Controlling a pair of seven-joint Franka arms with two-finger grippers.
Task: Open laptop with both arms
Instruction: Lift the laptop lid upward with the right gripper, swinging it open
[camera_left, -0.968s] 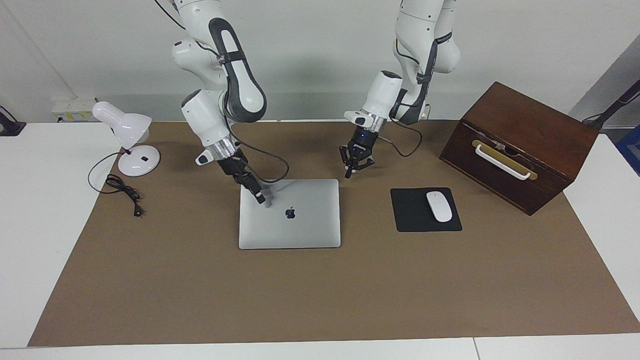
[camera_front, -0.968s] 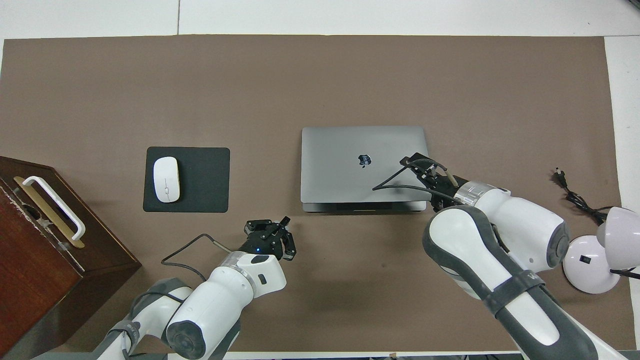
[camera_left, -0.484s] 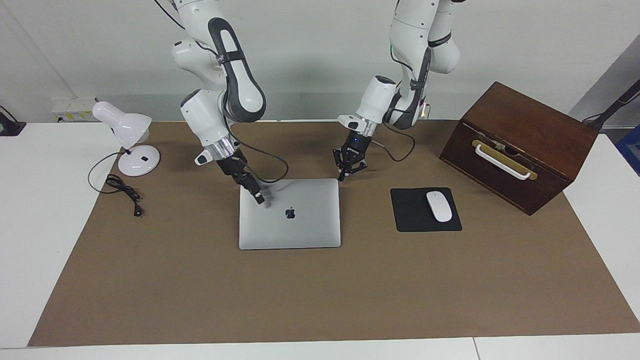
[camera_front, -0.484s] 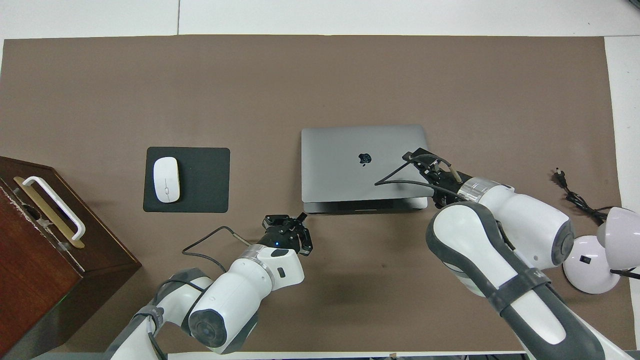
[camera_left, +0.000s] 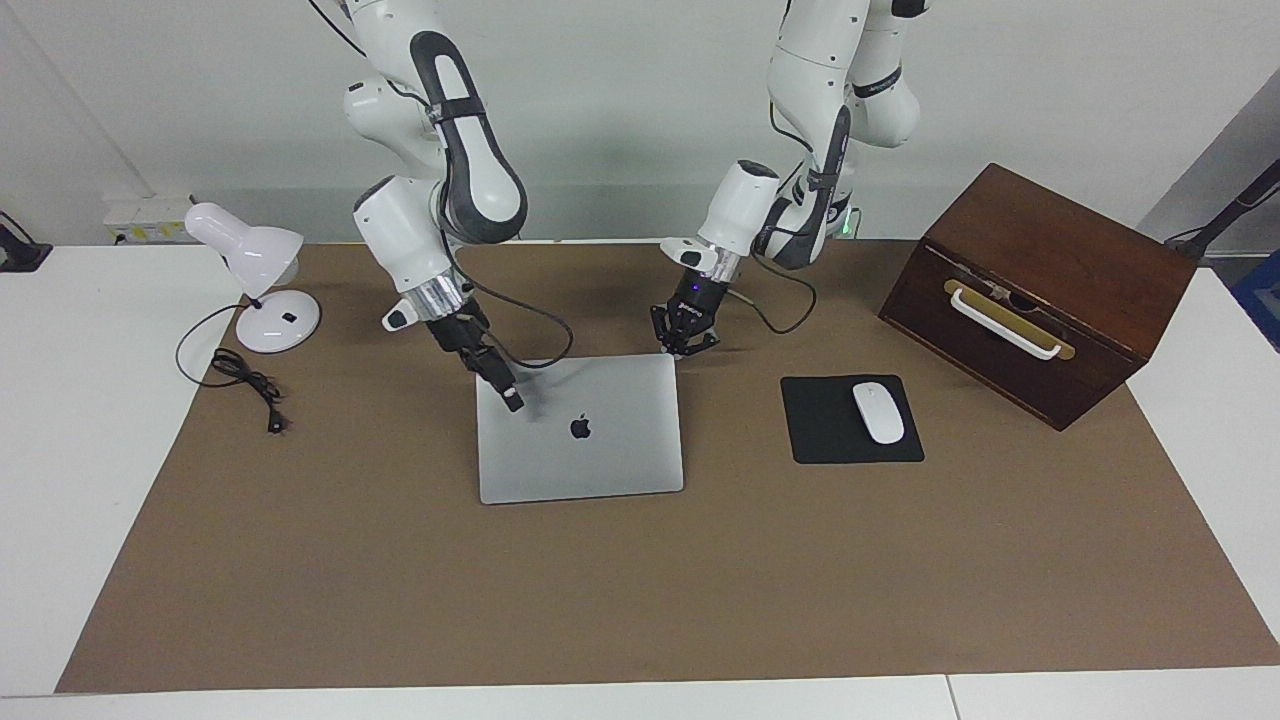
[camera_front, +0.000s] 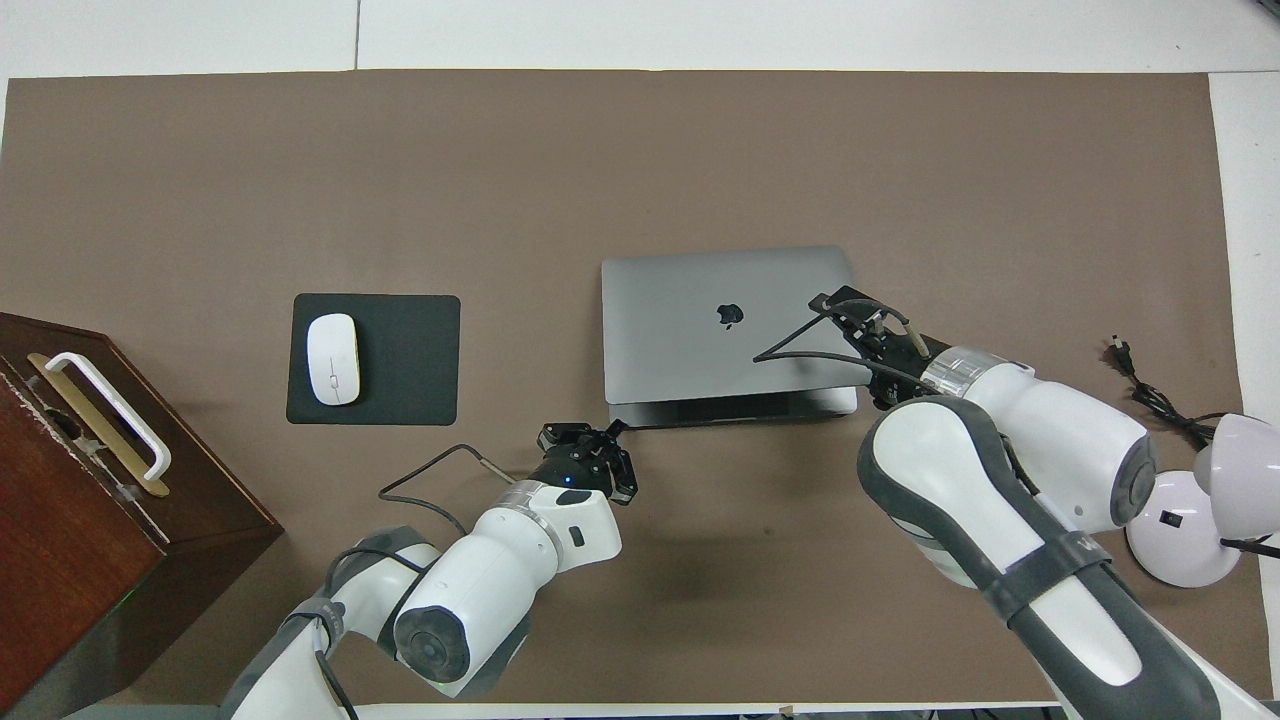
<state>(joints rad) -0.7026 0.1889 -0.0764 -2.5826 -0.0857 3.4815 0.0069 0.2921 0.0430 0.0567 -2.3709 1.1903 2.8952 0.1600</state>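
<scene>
Lying on the brown mat (camera_left: 640, 600) near the table's middle, the laptop (camera_left: 590, 440) has its lid raised a crack along the edge nearest the robots; the overhead view shows a strip of the base under that edge. This gap is wider than half a second ago, and the lid now sits slightly skewed. A dark apple logo (camera_front: 730, 316) marks the lid; no other writing can be read.

The right gripper (camera_left: 511, 397) holds its tip above the lid near the corner toward the right arm's end, between the logo and that edge. Whether its fingers are parted cannot be told, and it holds nothing visible.

The left gripper (camera_left: 684, 340) has moved in from a second ago and now sits at the laptop's corner nearest the robots, toward the left arm's end. Its fingers (camera_front: 612, 430) are spread slightly, and whether they touch the corner cannot be told.

Toward the left arm's end from this gripper lie a black mouse pad (camera_left: 830, 440) with a white mouse (camera_left: 878, 412) on it, then a wooden box (camera_left: 1040, 290). Toward the right arm's end from the right gripper stands a white lamp (camera_left: 262, 290).
</scene>
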